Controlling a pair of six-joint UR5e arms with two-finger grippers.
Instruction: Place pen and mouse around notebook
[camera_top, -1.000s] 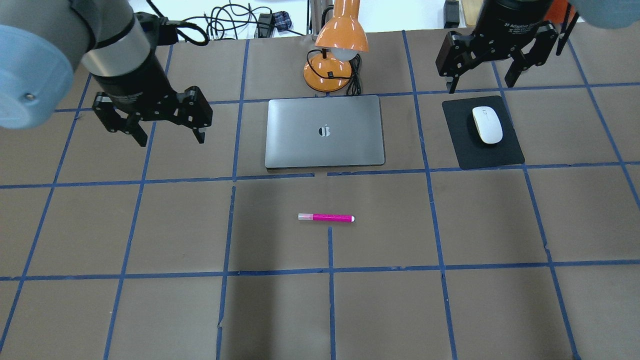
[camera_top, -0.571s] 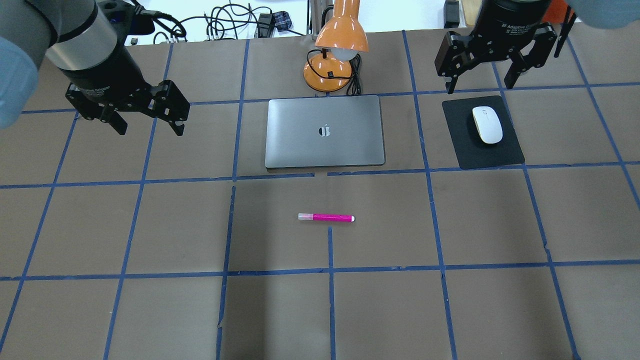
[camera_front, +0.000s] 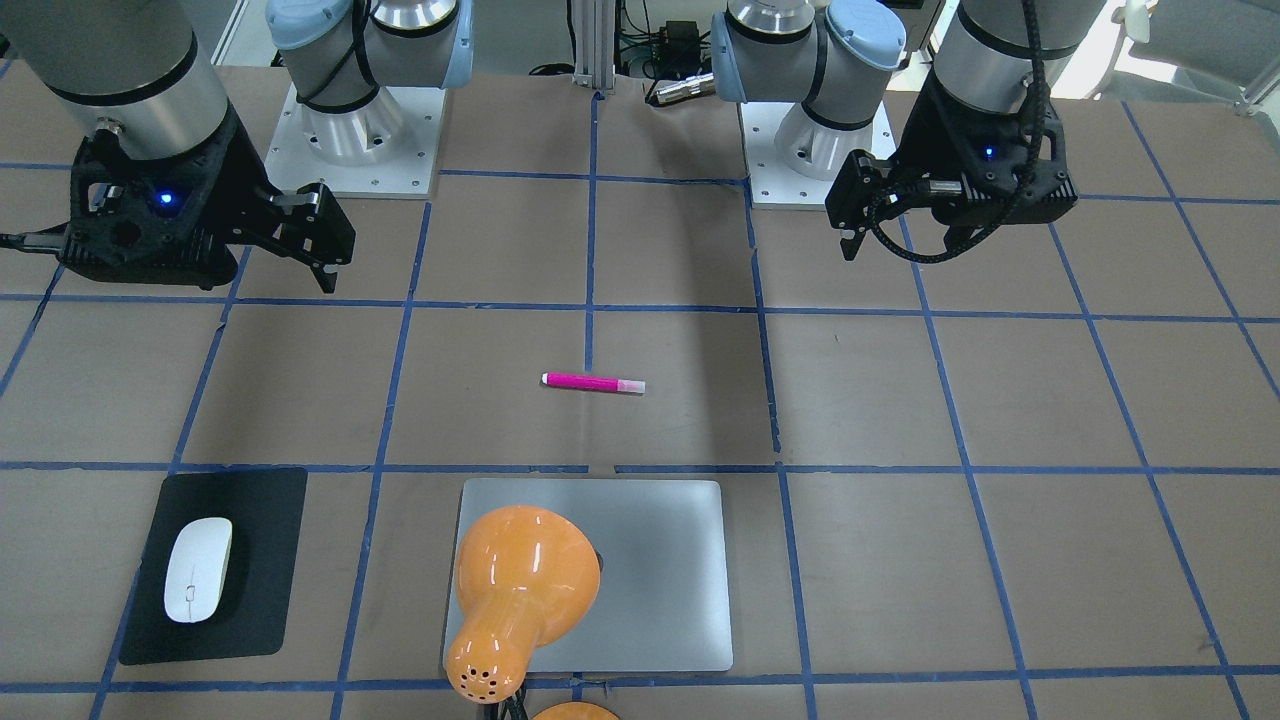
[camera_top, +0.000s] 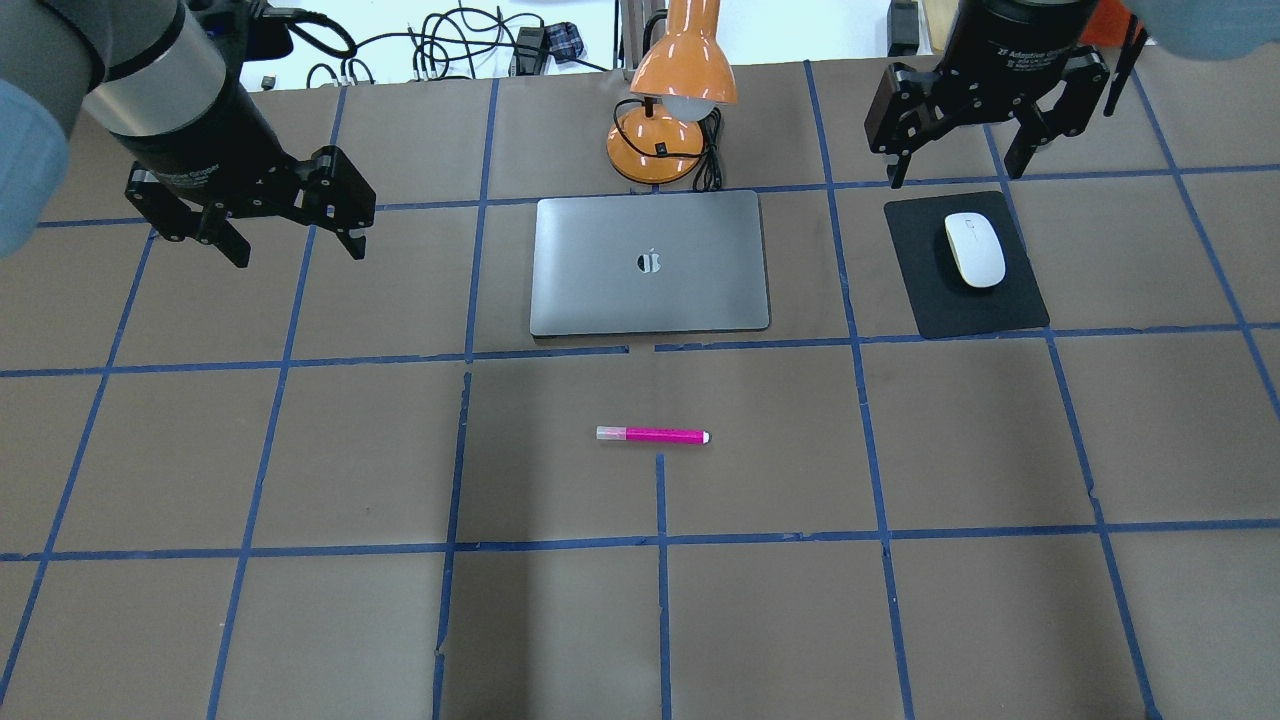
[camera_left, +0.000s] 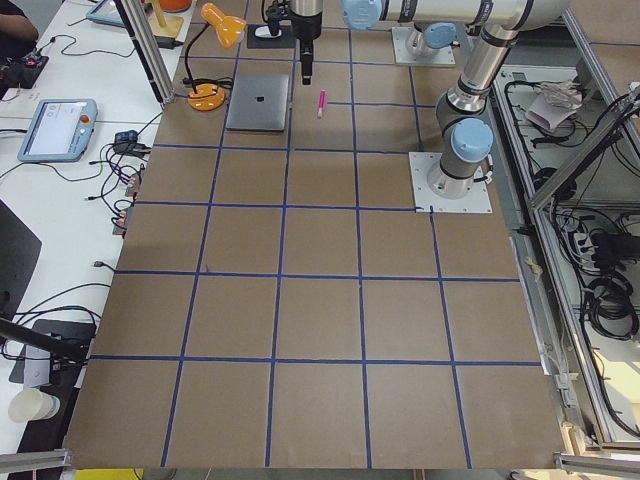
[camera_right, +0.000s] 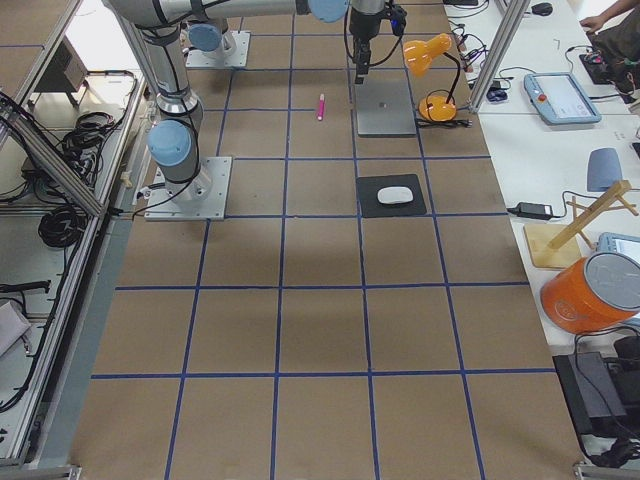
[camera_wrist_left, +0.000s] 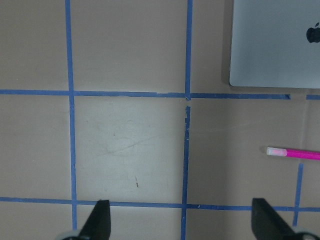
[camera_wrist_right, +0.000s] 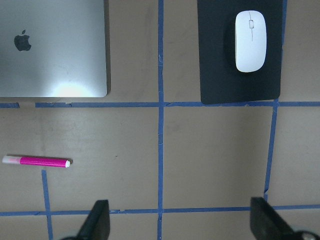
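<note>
Magenta pen lies on the worktop on the near side of the silver notebook. The white mouse rests on a black mat to its right, so only the mouse is beside it. The left end effector and the right end effector hang raised, spread wide and empty, apparently keeping clear.
</note>
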